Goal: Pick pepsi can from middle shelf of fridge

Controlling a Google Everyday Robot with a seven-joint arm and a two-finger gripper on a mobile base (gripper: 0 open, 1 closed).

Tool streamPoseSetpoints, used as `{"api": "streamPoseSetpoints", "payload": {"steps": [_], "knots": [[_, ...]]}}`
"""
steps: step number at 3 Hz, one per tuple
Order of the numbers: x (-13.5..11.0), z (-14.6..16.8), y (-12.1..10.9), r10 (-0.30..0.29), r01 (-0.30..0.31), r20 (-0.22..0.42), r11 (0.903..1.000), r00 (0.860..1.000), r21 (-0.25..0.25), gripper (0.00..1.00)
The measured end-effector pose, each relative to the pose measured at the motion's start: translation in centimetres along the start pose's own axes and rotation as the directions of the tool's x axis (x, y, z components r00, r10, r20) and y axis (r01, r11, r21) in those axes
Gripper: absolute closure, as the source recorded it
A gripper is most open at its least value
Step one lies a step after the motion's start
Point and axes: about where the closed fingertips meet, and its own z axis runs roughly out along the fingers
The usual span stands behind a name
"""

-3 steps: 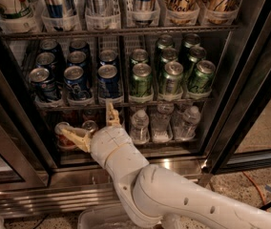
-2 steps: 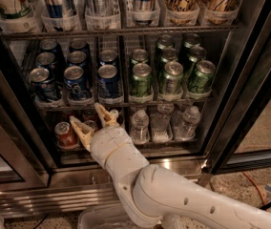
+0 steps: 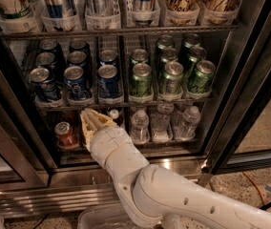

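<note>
The gripper [image 3: 96, 120], jaws closed on nothing, is hovering inside the fridge [image 3: 26, 199] just below the middle shelf [image 3: 126, 102], while the pepsi can [image 3: 108, 79] is standing ungrasped at its 12 o'clock, leaving reach, grasp and withdrawal outstanding.

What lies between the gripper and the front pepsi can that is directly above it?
In the camera view, only the front wire edge of the middle shelf and a clear tray lip lie between the gripper, just below, and the pepsi can.
</note>
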Motion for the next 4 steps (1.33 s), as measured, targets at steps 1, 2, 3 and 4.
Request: {"api": "streamPoseSetpoints", "payload": {"steps": [1,2,3,4], "knots": [[0.0,0.0,0.0,0.0,0.0,0.0,1.0,1.0,0.0,0.41],[0.01,0.03,0.0,0.0,0.0,0.001,1.0,1.0,0.001,0.37],[0.17,0.17,-0.04,0.003,-0.003,-0.001,1.0,1.0,0.003,0.26],[0.58,0.76,-0.29,0.006,-0.006,-0.004,1.0,1.0,0.008,0.28]]}}
